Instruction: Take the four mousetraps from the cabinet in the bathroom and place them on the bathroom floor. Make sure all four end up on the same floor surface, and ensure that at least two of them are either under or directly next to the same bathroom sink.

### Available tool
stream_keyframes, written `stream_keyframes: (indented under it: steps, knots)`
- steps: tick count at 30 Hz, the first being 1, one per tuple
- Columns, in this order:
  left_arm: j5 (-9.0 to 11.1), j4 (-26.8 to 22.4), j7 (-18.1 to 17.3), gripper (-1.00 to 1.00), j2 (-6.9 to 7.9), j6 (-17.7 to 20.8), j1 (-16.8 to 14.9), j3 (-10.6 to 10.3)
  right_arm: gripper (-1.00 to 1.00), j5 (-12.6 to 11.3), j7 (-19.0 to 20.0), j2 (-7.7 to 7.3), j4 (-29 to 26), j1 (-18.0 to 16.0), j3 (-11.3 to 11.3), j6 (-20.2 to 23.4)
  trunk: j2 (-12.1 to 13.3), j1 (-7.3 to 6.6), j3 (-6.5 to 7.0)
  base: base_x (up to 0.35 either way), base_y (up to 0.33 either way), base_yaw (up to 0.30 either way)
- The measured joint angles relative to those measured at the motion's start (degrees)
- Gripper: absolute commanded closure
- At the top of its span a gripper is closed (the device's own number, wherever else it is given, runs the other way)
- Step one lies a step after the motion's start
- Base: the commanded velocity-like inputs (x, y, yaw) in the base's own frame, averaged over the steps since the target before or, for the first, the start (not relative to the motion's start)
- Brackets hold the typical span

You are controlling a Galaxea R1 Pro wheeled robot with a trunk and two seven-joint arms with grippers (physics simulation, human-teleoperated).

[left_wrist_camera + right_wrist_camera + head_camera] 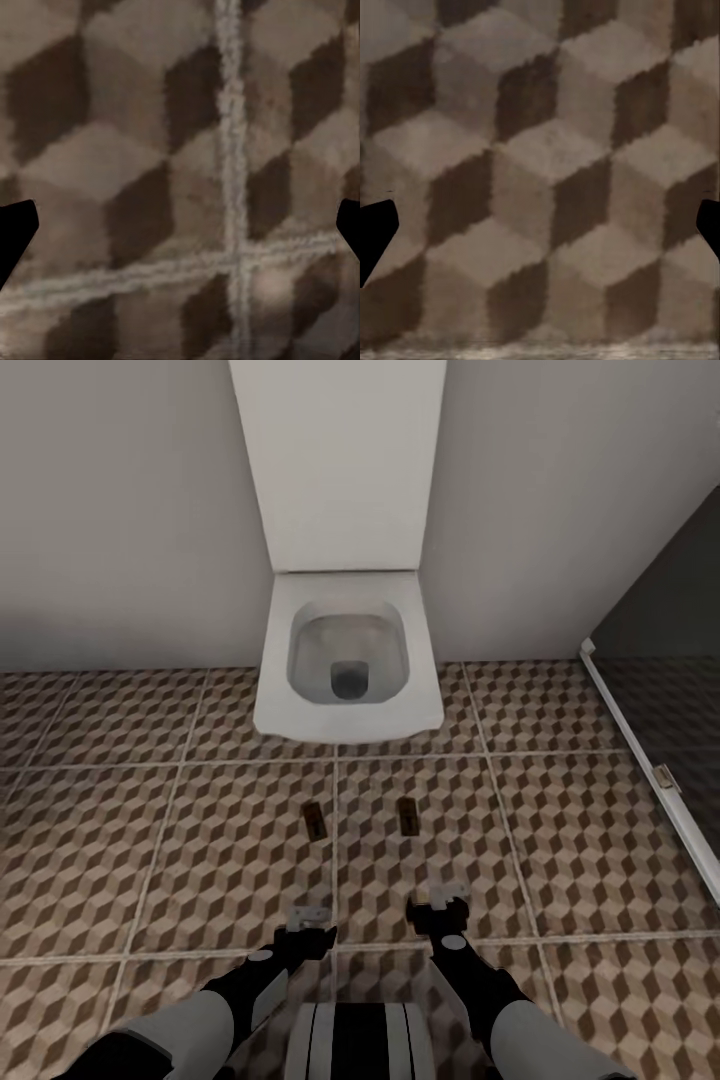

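Two small dark-brown flat mousetraps (314,821) (407,815) lay on the cube-patterned brown and beige tiled bathroom floor (150,840) before a white square toilet (347,660), left gripper (309,920) and right gripper (441,905) hovered low nearby, both spread apart, empty.

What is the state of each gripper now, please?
Left gripper: open, holding nothing, above the bathroom floor.
Right gripper: open, holding nothing.
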Motion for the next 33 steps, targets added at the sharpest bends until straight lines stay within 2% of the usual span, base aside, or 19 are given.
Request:
stream_keyframes:
  steps: [25,33]
  knots:
    - [0.0,0.0,0.0,-1.00,0.00,0.0,0.0,0.0,-1.00,0.0,0.0,0.00,0.0,0.0,0.0,0.0,0.0,0.00,0.00,-0.185,0.000,0.000]
    - [0.0,0.0,0.0,-1.00,0.00,0.0,0.0,0.0,-1.00,0.0,0.0,0.00,0.0,0.0,0.0,0.0,0.0,-0.02,0.00,-0.073,0.000,0.000]
